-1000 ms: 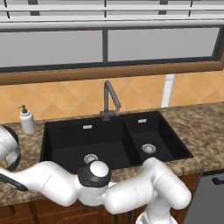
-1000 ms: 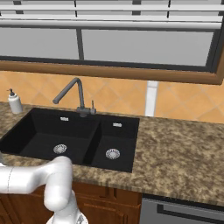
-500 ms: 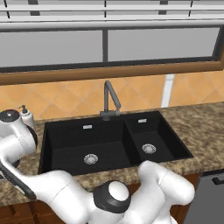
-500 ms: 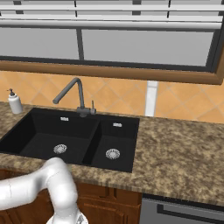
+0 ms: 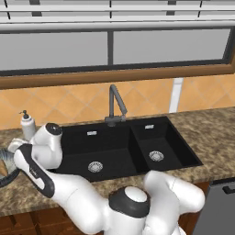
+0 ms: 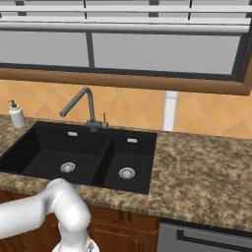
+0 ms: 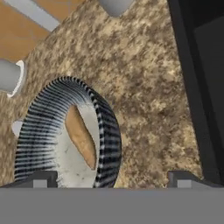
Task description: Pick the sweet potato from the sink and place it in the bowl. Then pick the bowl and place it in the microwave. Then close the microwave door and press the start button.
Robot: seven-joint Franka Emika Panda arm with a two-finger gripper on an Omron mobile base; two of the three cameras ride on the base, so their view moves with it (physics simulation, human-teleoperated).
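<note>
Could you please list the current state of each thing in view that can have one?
Sweet potato: lying inside the bowl.
Bowl: on the counter beside the sink, holding the sweet potato.
Sink: both basins empty.
Faucet: no water running.
Gripper: open above the bowl, holding nothing.

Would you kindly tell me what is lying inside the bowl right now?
The sweet potato lies inside the bowl, against its pale inner wall. The bowl's bottom under it is covered, and the near rim is cut off.
</note>
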